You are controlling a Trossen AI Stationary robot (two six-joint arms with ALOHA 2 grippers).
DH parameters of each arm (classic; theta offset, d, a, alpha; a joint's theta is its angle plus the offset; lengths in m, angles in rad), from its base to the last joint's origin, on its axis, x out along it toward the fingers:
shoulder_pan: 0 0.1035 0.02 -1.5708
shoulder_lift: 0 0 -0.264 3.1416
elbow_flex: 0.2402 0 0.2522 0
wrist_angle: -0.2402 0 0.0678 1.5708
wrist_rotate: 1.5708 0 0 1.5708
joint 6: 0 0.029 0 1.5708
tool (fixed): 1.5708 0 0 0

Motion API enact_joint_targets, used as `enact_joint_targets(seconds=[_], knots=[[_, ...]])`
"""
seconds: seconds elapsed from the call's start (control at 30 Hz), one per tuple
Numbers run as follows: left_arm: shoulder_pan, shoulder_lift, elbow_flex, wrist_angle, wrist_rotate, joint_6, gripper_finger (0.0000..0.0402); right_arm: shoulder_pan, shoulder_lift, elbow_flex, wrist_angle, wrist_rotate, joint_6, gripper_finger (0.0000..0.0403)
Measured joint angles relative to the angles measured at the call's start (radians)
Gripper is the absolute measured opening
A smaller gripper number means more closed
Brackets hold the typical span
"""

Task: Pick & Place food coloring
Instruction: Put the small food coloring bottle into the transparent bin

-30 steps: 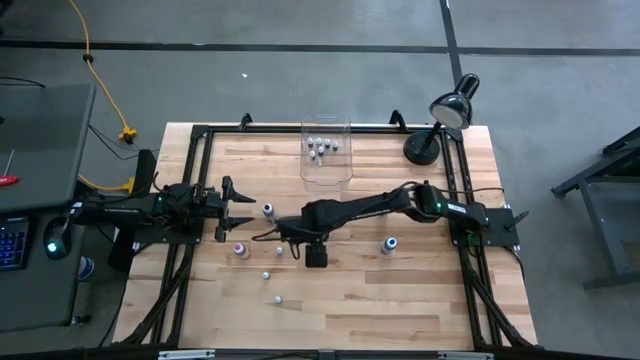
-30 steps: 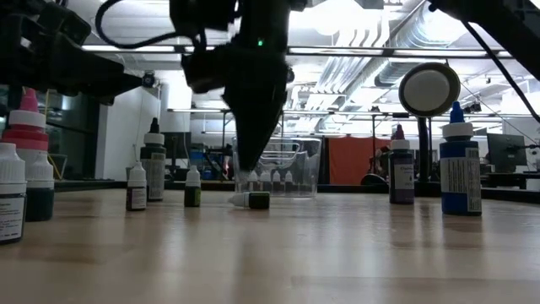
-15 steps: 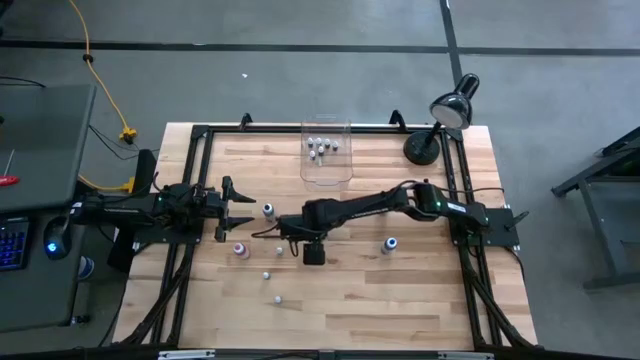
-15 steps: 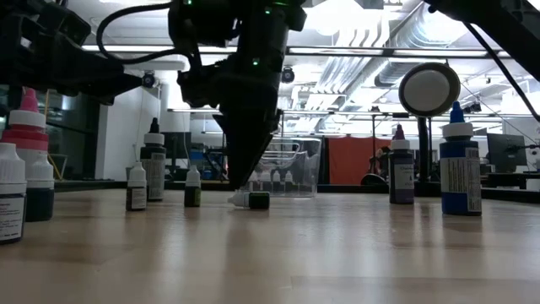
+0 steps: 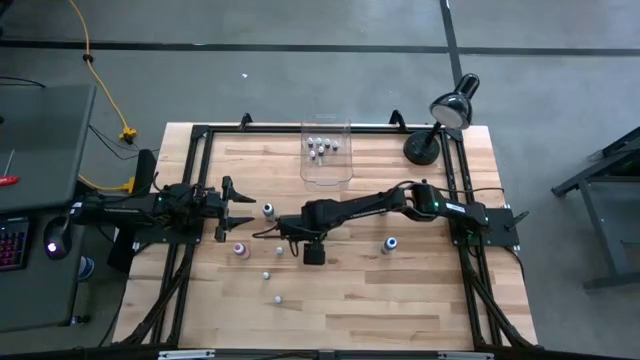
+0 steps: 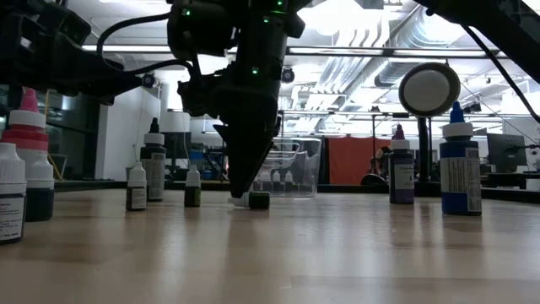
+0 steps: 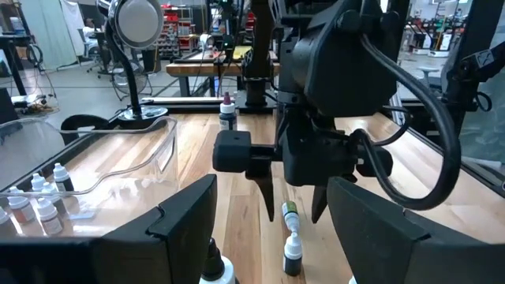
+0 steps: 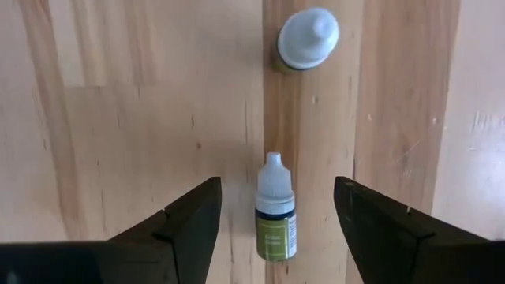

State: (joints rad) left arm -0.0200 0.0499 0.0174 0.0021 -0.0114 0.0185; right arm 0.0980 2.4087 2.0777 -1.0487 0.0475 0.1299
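A tiny green food coloring bottle (image 8: pixel 274 229) with a whitish cap lies on its side on the wooden table; it also shows in the low view (image 6: pixel 253 200). My right gripper (image 8: pixel 275 197) is open and points down, one finger on each side of the bottle, not touching it; it shows at the table's middle in the high view (image 5: pixel 284 233). An upright bottle (image 8: pixel 308 38) stands just beyond. My left gripper (image 5: pixel 240 208) waits open at the table's left.
A clear plastic bin (image 5: pixel 326 170) at the far middle holds several small bottles. Loose bottles stand at the left middle (image 5: pixel 268 210), (image 5: pixel 240 248), (image 5: pixel 266 275), and one to the right (image 5: pixel 390 244). A black desk lamp (image 5: pixel 440 125) stands at the far right.
My right gripper has come down toward the lying green bottle until its fingertips are near the table, one on each side of the bottle. The bottle has not moved.
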Motion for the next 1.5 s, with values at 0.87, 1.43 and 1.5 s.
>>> enact_joint_targets(seconds=[0.87, 1.43, 1.5], knots=[[0.000, 0.000, 0.000, 0.000, 0.000, 0.000, 0.0239, -0.001, 0.043, 0.004, 0.012, -0.034, 0.001, 0.0205], [0.000, 0.000, 0.000, 0.000, 0.000, 0.000, 0.0239, 0.001, 0.047, 0.002, 0.017, -0.030, 0.000, 0.0135], [0.000, 0.000, 0.000, 0.000, 0.000, 0.000, 0.0239, 0.001, 0.047, 0.002, 0.018, -0.031, 0.000, 0.0126]])
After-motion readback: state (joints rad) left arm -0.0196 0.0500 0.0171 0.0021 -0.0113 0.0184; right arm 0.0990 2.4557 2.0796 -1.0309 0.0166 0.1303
